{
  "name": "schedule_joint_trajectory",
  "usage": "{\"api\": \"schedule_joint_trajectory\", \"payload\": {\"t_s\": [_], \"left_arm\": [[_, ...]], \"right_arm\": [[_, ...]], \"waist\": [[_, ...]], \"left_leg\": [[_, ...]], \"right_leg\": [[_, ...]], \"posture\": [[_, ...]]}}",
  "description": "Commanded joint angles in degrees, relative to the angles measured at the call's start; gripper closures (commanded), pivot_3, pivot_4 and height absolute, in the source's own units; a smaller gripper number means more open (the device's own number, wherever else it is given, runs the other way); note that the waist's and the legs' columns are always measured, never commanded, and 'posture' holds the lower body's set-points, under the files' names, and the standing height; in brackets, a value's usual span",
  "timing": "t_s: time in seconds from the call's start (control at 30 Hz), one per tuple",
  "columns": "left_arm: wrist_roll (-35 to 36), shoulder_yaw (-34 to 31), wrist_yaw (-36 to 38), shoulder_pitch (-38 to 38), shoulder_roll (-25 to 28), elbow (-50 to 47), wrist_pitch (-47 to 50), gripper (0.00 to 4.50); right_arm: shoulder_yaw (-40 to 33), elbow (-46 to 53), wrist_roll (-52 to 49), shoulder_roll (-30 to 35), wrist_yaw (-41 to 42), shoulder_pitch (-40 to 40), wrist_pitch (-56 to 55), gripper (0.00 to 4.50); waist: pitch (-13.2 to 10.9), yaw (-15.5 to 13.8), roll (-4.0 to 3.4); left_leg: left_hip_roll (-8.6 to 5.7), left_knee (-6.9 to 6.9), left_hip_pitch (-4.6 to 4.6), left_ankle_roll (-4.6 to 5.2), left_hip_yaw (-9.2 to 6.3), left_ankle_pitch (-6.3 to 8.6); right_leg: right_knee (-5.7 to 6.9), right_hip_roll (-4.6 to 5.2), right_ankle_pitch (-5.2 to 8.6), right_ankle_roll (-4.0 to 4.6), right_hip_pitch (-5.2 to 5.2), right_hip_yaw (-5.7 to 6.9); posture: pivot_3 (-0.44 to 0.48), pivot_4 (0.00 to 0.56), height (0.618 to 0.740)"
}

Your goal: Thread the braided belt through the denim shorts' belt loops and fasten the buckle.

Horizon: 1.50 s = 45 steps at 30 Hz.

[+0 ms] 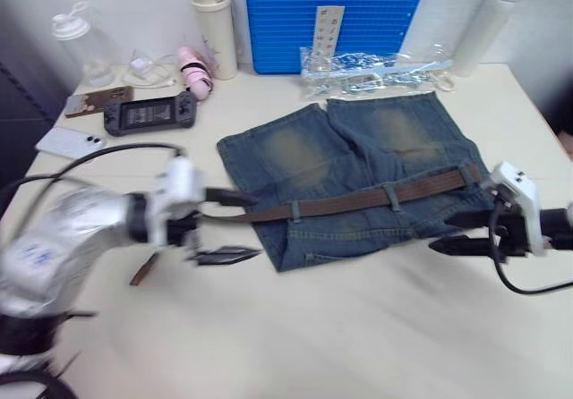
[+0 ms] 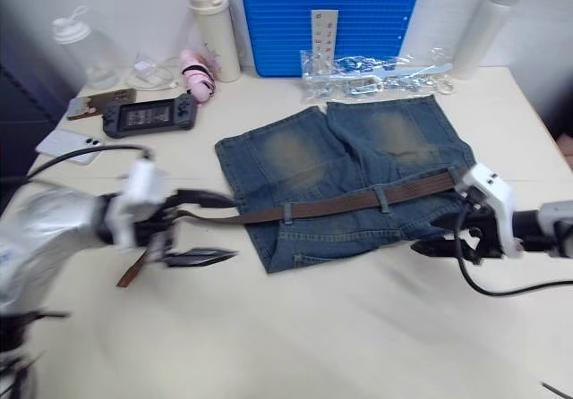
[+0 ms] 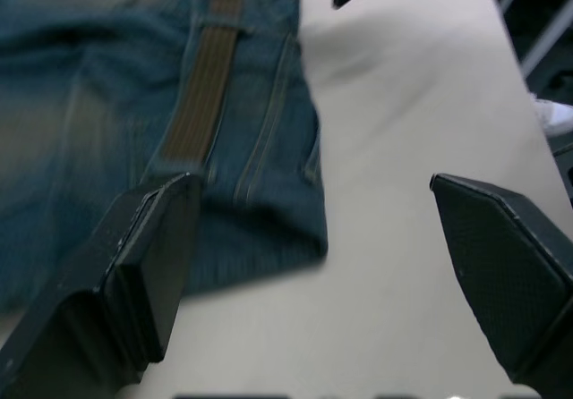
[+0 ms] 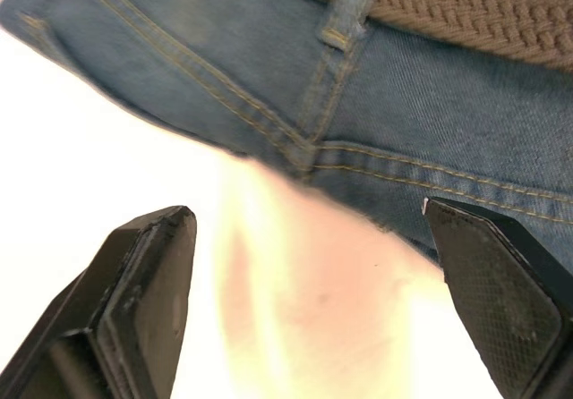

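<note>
Belt lies through loops on the shorts, mid-frame — left gripper and right gripper both spread, holding nothing

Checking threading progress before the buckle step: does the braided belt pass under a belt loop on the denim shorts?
Yes: in the right wrist view the braided belt runs beneath a denim belt loop stitched to the waistband of the denim shorts.

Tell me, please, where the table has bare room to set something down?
The widest bare stretch of the cream table is the near side, in front of the faded blue denim shorts and between the two end effectors. The far edge is crowded: blue ribbed plastic panel, clear plastic bags, black handheld game console and bottles.
</note>
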<state>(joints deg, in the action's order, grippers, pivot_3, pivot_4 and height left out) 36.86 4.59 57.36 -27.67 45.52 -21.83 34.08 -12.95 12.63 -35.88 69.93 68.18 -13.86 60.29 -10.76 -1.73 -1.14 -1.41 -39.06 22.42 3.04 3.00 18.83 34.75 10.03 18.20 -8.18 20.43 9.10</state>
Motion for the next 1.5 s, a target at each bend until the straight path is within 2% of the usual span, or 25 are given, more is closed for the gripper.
{"api": "schedule_joint_trajectory", "payload": {"t_s": [0.03, 0.13, 0.2, 0.27, 0.33, 0.43, 0.6, 0.7, 0.8, 0.93, 1.07, 1.17, 1.37, 1.47, 1.5], "left_arm": [[-6.67, 11.02, 3.18, -5.87, -6.20, 5.67, -2.14, 0.00], [-13.57, 16.21, 1.60, -8.72, -11.01, 10.84, -5.77, 0.00], [-22.08, 20.47, 0.50, -8.40, -11.43, 13.95, -13.02, 0.00], [-23.91, 21.85, -0.63, -6.42, -13.13, 13.86, -13.86, 0.00], [-27.48, 23.16, -0.34, -4.57, -12.20, 14.53, -17.10, 0.00], [-29.96, 21.92, -0.47, -4.05, -11.56, 17.50, -18.39, 0.85], [-33.71, 17.53, -2.17, -5.43, -9.47, 25.80, -25.83, 3.11], [-27.71, 11.87, 1.98, -3.40, -7.16, 26.72, -23.36, 4.46], [-24.19, 8.23, 4.96, -1.13, -5.28, 25.76, -21.85, 4.46], [-17.36, 0.00, 11.48, 3.56, -0.05, 26.62, -20.88, 4.46], [-16.60, -3.33, 12.44, 6.21, 2.21, 28.39, -21.02, 4.46], [-16.61, -4.53, 11.99, 6.69, 1.44, 30.62, -20.66, 4.46], [-6.79, -11.21, 14.01, 6.41, 2.80, 27.81, -7.92, 1.84], [-1.64, -15.01, 12.17, 3.17, 3.43, 28.36, 0.68, 0.23], [-1.42, -15.07, 10.48, 1.33, 3.06, 29.40, 3.17, 0.02]], "right_arm": [[-9.70, 8.40, -2.94, 2.56, 0.91, 5.48, 3.03, 0.09], [-14.10, 11.40, -2.63, 1.56, -1.36, 9.26, 4.08, 0.09], [-15.90, 14.69, -3.35, -0.34, -4.87, 10.16, 6.26, 0.09], [-17.40, 17.24, -4.08, -2.85, -8.61, 10.68, 8.45, 0.09], [-17.99, 20.66, -4.22, -5.08, -11.99, 11.86, 9.86, 0.09], [-19.19, 24.90, -5.27, -8.49, -15.29, 14.30, 10.83, 0.00], [-18.75, 26.89, -5.62, -10.98, -17.93, 16.77, 9.37, 0.00], [-17.94, 25.72, -5.54, -10.19, -17.54, 16.63, 7.34, 0.00], [-18.30, 24.44, -5.85, -9.54, -16.33, 16.64, 5.62, 0.00], [-16.57, 21.62, -7.18, -8.56, -15.29, 12.91, 3.95, 0.00], [-14.15, 18.97, -7.52, -7.66, -14.01, 10.51, 2.57, 0.00], [-11.33, 15.20, -8.18, -8.27, -14.32, 6.14, 2.56, 0.00], [-12.61, 10.06, -12.18, -9.25, -14.46, 1.01, 4.25, 0.00], [-11.92, 5.57, -10.58, -10.24, -16.33, -1.75, 1.67, 0.00], [-10.59, 3.70, -8.60, -10.56, -17.17, -2.78, -0.37, 0.00]], "waist": [[-0.04, 0.19, 0.20], [-0.14, 0.20, 0.40], [-0.15, 0.25, 0.42], [-0.15, 0.28, 0.43], [-0.15, 0.06, 0.43], [-0.15, -0.10, 0.43], [-0.15, -1.09, 0.43], [-0.14, -0.74, 0.42], [-0.14, -0.03, 0.41], [-0.16, 0.76, 0.44], [-0.16, 0.50, 0.44], [-0.16, 0.42, 0.44], [-0.18, 0.29, 0.47], [-0.18, 0.37, 0.47], [-0.18, 0.32, 0.47]], "left_leg": [[0.02, 0.00, 0.00, 0.00, 0.02, 0.00], [0.11, -0.01, -0.01, 0.00, 0.10, 0.00], [0.12, -0.03, 0.00, 0.01, 0.12, -0.02], [0.16, -0.03, -0.03, -0.01, 0.12, -0.03], [0.18, -0.02, -0.01, -0.02, 0.06, -0.04], [0.16, -0.04, 0.03, -0.02, 0.00, -0.04], [0.11, -0.15, 0.02, 0.01, -0.02, -0.08], [0.12, -0.15, -0.02, 0.01, 0.00, -0.08], [0.20, -0.10, -0.02, -0.02, -0.03, -0.08], [0.18, -0.08, -0.02, -0.01, -0.01, -0.08], [0.21, -0.08, -0.03, -0.03, -0.04, -0.08], [0.13, -0.08, -0.04, -0.02, -0.02, -0.08], [0.11, -0.09, 0.00, -0.01, -0.16, -0.08], [0.10, -0.09, 0.00, 0.00, -0.16, -0.08], [0.10, -0.09, 0.00, -0.01, -0.16, -0.08]], "right_leg": [[0.00, -0.02, 0.00, 0.00, 0.00, -0.01], [-0.11, -0.09, 0.00, 0.00, -0.01, -0.04], [-0.16, -0.09, 0.00, 0.00, -0.02, -0.08], [-0.20, -0.10, 0.00, 0.00, -0.04, -0.08], [-0.23, -0.11, 0.00, 0.01, -0.05, -0.07], [-0.25, -0.10, 0.00, 0.01, -0.04, -0.05], [-0.23, -0.05, -0.05, -0.01, -0.09, -0.07], [-0.17, -0.05, -0.05, 0.00, -0.08, -0.10], [-0.16, -0.13, -0.04, 0.01, -0.05, -0.07], [-0.14, -0.12, -0.04, 0.01, -0.04, -0.07], [-0.13, -0.13, -0.04, 0.02, -0.03, -0.07], [-0.12, -0.06, -0.04, 0.01, -0.04, -0.08], [0.08, -0.03, -0.04, 0.01, 0.03, -0.03], [0.09, -0.03, -0.04, 0.01, 0.04, -0.03], [0.09, -0.03, -0.04, 0.01, 0.04, -0.02]], "posture": [[0.000, 0.150, 0.689], [0.000, 0.150, 0.689], [0.000, 0.150, 0.689], [0.000, 0.150, 0.689], [0.000, 0.150, 0.689], [0.000, 0.150, 0.689], [0.000, 0.150, 0.689], [0.000, 0.150, 0.689], [0.000, 0.150, 0.689], [0.000, 0.150, 0.689], [0.000, 0.150, 0.689], [0.000, 0.150, 0.689], [0.000, 0.150, 0.689], [0.000, 0.150, 0.689], [0.000, 0.150, 0.689]]}}
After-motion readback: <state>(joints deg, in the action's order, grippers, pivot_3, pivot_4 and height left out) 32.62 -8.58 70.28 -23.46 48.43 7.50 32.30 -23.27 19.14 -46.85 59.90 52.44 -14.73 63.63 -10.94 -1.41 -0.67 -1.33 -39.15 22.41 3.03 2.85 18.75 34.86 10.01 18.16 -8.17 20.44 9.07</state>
